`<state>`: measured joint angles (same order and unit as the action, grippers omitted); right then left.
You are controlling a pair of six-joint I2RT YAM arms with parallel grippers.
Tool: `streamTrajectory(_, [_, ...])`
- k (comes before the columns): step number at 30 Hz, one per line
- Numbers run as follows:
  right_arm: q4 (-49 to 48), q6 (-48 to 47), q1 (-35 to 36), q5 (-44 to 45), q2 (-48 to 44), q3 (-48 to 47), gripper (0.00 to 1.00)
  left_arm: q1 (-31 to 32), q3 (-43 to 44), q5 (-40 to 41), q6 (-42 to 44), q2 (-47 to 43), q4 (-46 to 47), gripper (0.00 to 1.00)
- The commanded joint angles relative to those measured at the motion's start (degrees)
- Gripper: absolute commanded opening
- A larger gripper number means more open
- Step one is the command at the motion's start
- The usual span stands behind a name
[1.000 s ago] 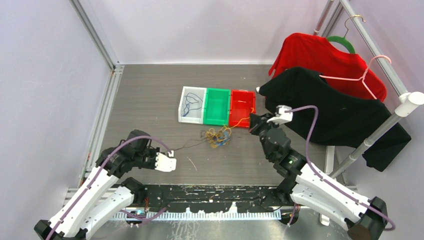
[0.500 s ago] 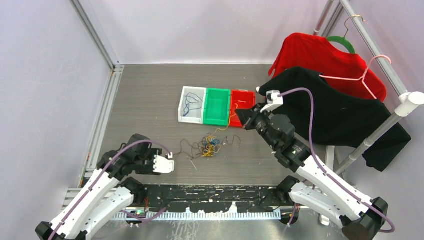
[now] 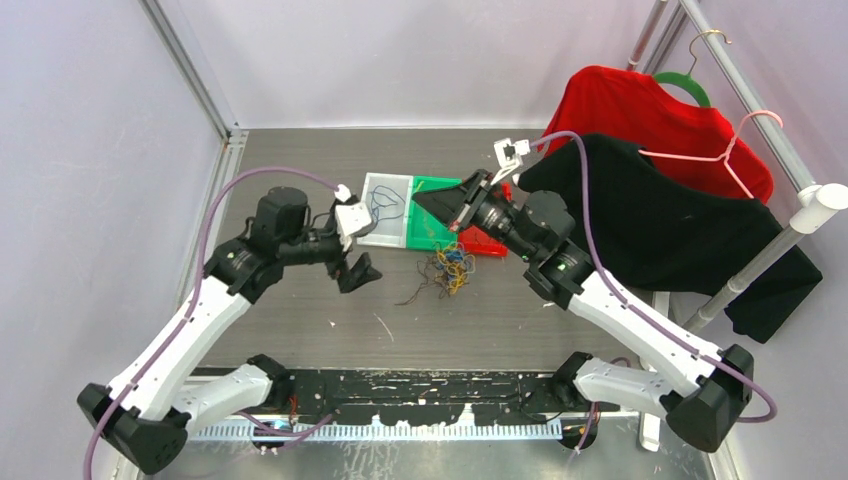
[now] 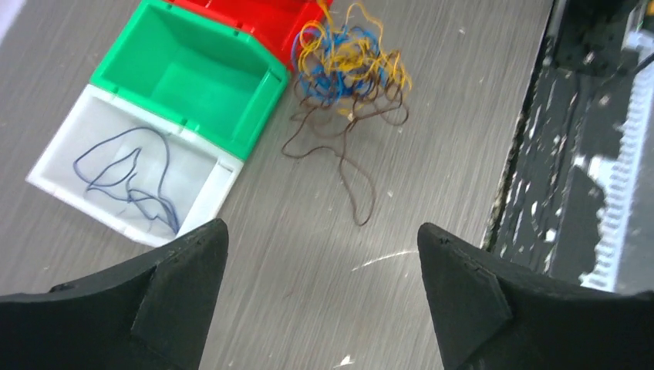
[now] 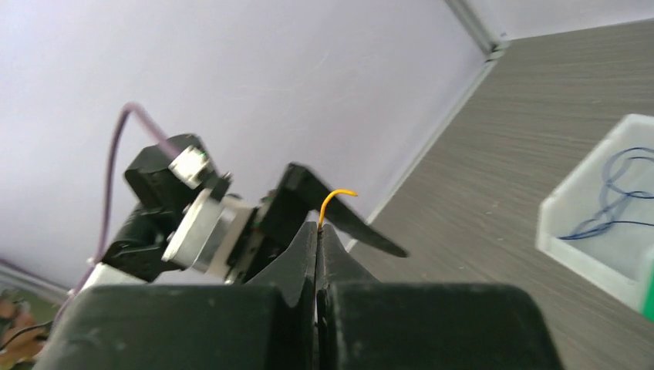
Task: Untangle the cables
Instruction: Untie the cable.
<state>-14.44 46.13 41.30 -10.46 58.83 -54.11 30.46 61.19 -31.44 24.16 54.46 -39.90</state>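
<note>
L claw (image 3: 358,272): jaws wide apart, nothing between them, hovering above the table (image 3: 300,180). Seen from the L wrist cam, the tangle (image 4: 347,69) of blue, orange-yellow and dark cables lies ahead of the fingertips. Ahead-left sits the white bin (image 4: 208,193) with one blue cable (image 4: 127,173) inside, w/ the green bin (image 4: 185,77) and red bin (image 4: 262,15) beyond it. A brown loop (image 4: 351,166) trails out of the tangle toward the claw. Its long axis runs approx. fore-aft between the fingers, free bend pointing back at the claw. R claw (image 3: 420,198): jaws closed on an orange-yellow strand (image 5: 337,196), raised over the green bin, tangle below and behind it. The strand stub pokes up past the tips and curls right. The rest appears to drop steeply to the tangle, axis near vertical. Step in hand (est.): pulling one orange-yellow strand free. Next move prob. needs L claw to descend and pin the tangle or brown loop while R draws away. W/o a hold-down the whole knot may lift.
</note>
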Motion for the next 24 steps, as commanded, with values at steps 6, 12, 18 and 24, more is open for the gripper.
streamTrajectory(6, [-15.8,8.5,5.3,-0.4,5.4,-4.7,0.01,4.3,-3.2,-3.6,-16.5,3.4,28.0,0.91])
streamTrajectory(12, [-19.6,9.8,6.8,1.2,6.6,-4.0,0.01,5.3,-5.5,-1.3,-14.7,1.4,27.8,0.75])
streamTrajectory(18, [-20.3,9.0,7.0,2.8,5.3,-1.3,0.01,5.3,-8.3,-0.5,-9.3,-3.3,21.3,0.21])
streamTrajectory(24, [-15.0,4.5,6.9,4.8,2.3,1.7,0.01,5.3,-10.4,-1.7,-1.6,-8.3,13.1,0.12])
